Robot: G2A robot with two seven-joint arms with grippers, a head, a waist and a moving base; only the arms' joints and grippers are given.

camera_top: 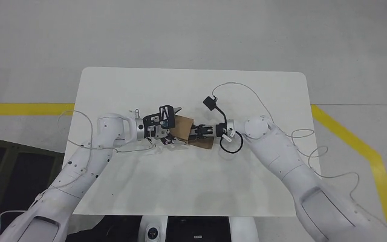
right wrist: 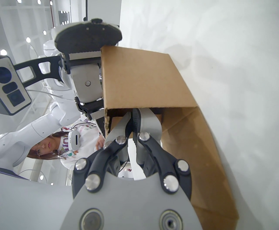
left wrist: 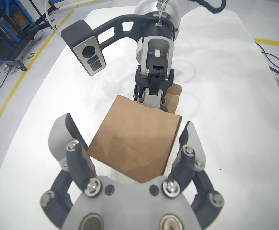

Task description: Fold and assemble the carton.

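A brown cardboard carton [camera_top: 184, 127] [left wrist: 135, 141] [right wrist: 141, 80], an open-ended sleeve with loose flaps, sits over the middle of the white rounded surface [camera_top: 260, 181], caught between the two arms that meet there head-on. The left pincer [camera_top: 174, 126] [left wrist: 128, 122] is spread wide, its two padded fingers [left wrist: 73, 128] straddling the near end of the carton, one on each side and very close to the cardboard; whether they press on it cannot be told. The right pincer [camera_top: 196, 130] [left wrist: 153, 102] [right wrist: 133, 115] reaches into the opposite open end, nearly closed and with no carton wall between its fingers. One flap [left wrist: 174, 95] hangs out past that pincer. A thin white cable [camera_top: 242, 85] loops across the surface beside the right arm, well apart from the carton. Yellow tape lines [camera_top: 36, 109] run along the floor, and a blue rack [left wrist: 13, 19] stands beyond the surface's edge.
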